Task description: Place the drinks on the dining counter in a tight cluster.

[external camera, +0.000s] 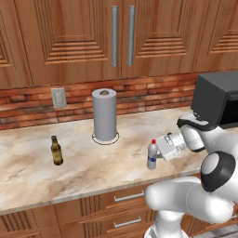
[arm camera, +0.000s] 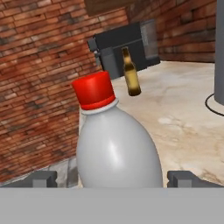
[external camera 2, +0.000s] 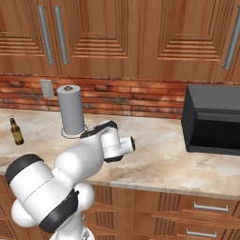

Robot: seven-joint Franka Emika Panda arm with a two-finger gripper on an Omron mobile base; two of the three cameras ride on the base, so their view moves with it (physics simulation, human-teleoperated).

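Note:
A small clear bottle with a red cap [external camera: 152, 155] stands upright near the front edge of the marble counter [external camera: 28, 176] under the wooden wall cabinets. My gripper [external camera: 156, 153] is level with its body, open, one finger on each side; in the hand view the bottle [arm camera: 116, 148] sits between the fingertips [arm camera: 43, 178] of the gripper [arm camera: 114, 179]. A slim brown glass bottle [external camera: 56, 151] [external camera 2: 17, 131] [arm camera: 130, 72] stands well to the left. The dining counter is out of view.
A grey paper towel roll [external camera: 104, 115] [external camera 2: 71, 110] stands at the back of the counter behind the red-capped bottle. A black microwave [external camera: 218, 97] [external camera 2: 213, 119] sits to the right. A dark appliance [arm camera: 127, 43] lies beyond the brown bottle. Brick wall with an outlet [external camera: 58, 97] behind.

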